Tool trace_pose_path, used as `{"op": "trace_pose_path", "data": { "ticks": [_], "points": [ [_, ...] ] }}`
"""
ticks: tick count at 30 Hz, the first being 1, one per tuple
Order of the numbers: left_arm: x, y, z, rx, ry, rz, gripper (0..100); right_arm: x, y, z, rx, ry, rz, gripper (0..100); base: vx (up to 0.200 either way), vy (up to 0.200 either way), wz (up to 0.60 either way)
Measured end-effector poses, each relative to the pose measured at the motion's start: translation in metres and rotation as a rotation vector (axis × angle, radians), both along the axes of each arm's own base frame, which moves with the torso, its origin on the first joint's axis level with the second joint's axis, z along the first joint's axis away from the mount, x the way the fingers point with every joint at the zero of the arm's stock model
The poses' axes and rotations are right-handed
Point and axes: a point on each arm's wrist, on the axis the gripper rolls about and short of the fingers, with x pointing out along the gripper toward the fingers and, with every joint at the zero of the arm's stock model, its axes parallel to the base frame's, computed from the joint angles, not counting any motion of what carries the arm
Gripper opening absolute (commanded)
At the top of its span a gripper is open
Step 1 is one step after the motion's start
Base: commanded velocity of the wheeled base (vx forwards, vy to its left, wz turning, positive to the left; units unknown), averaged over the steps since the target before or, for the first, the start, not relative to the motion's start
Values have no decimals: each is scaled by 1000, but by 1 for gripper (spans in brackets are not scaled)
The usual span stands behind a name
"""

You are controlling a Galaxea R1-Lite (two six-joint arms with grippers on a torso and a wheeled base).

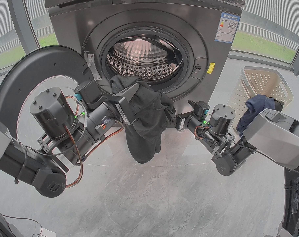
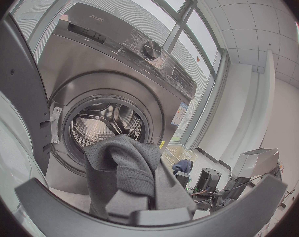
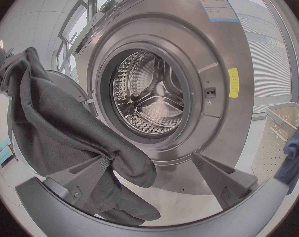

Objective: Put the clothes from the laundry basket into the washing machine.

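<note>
Dark garment [image 1: 146, 125]: hanging clamped in left tool [image 1: 134, 92], dangling just before washing machine's [image 1: 202, 50] open drum mouth. Right tool [image 3: 146, 158]: gaping wide, touching cloth's side. Blue garment [image 1: 254, 106]: draping over laundry basket [image 1: 281, 83] rim.

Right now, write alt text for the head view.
The left gripper holds a dark grey garment up before the washing machine's open drum, the open right gripper at its other side. A blue garment hangs over the laundry basket at right.
</note>
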Motion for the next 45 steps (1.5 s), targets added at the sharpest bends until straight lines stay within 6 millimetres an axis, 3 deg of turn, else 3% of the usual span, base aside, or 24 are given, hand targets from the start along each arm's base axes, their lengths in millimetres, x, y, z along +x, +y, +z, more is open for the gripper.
{"op": "trace_pose_path", "data": {
  "ticks": [11,22,28,36,45],
  "points": [
    [2,0,-3,4,8,6,0,-22,33,4,0,-3,89,100,0,0,0],
    [5,-2,-7,5,8,9,0,-50,47,22,8,-16,154,100,0,0,0],
    [3,-2,-9,7,2,-2,0,-44,38,28,17,-33,126,100,0,0,0],
    [0,1,-11,14,6,-6,0,-25,7,38,27,-58,47,100,0,0,0],
    [0,2,-12,14,6,-1,0,-26,-6,48,19,-76,27,100,0,0,0]
  ]
}}
